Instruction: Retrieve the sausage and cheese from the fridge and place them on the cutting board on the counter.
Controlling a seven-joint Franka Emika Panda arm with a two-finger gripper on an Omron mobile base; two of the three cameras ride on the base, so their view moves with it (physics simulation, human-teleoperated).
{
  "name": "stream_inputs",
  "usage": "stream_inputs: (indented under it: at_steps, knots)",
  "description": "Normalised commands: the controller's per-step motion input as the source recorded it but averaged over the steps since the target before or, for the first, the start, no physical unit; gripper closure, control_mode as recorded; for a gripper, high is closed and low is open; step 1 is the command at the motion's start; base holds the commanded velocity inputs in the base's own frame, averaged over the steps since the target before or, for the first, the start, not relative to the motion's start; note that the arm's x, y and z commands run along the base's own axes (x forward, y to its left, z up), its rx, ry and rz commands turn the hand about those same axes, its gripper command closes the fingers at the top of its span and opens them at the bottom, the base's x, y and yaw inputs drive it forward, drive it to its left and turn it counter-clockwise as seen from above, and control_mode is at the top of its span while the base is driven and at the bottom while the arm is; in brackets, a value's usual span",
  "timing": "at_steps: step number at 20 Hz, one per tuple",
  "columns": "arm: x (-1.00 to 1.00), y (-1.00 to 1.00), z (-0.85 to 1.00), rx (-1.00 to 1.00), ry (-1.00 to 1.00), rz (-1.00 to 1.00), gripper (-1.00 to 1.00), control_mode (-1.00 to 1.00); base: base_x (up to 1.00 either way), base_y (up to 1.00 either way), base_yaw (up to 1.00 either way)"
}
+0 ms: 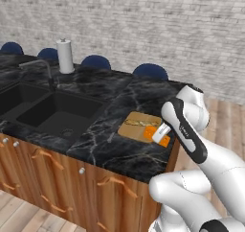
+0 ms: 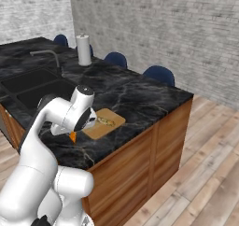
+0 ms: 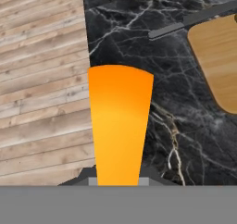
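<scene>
My gripper (image 3: 119,179) is shut on the cheese (image 3: 120,126), a bright orange wedge that sticks out ahead of the fingers. The cheese (image 1: 164,141) hangs just above the counter (image 1: 105,145), near its right end and beside the near corner of the tan cutting board (image 1: 134,128). My own arm hides most of the hand in the right base view; a tip of the cheese (image 2: 72,137) peeks out under the wrist. A thin dark piece, probably the sausage (image 2: 106,121), lies beside the cutting board (image 2: 112,117). The fridge is out of view.
A dark sink (image 1: 52,111) with a faucet (image 1: 45,65) is set in the counter to the left. A paper towel roll (image 1: 65,56) stands at the back, with blue stools (image 1: 150,71) behind. Wooden floor (image 3: 41,79) lies past the counter's end.
</scene>
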Motion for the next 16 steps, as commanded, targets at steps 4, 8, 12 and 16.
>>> stream_inputs:
  at_steps: [4, 8, 12, 16]
  knots:
    - [0.0, 0.0, 0.0, 0.0, 0.0, 0.0, 1.0, 1.0, 0.0, 0.0, 0.0]
    - [0.0, 0.0, 0.0, 0.0, 0.0, 0.0, 1.0, 1.0, 0.0, 0.0, 0.0]
    - [0.0, 0.0, 0.0, 0.0, 0.0, 0.0, 1.0, -1.0, 0.0, 0.0, 0.0]
    - [0.0, 0.0, 0.0, 0.0, 0.0, 0.0, 1.0, -1.0, 0.0, 0.0, 0.0]
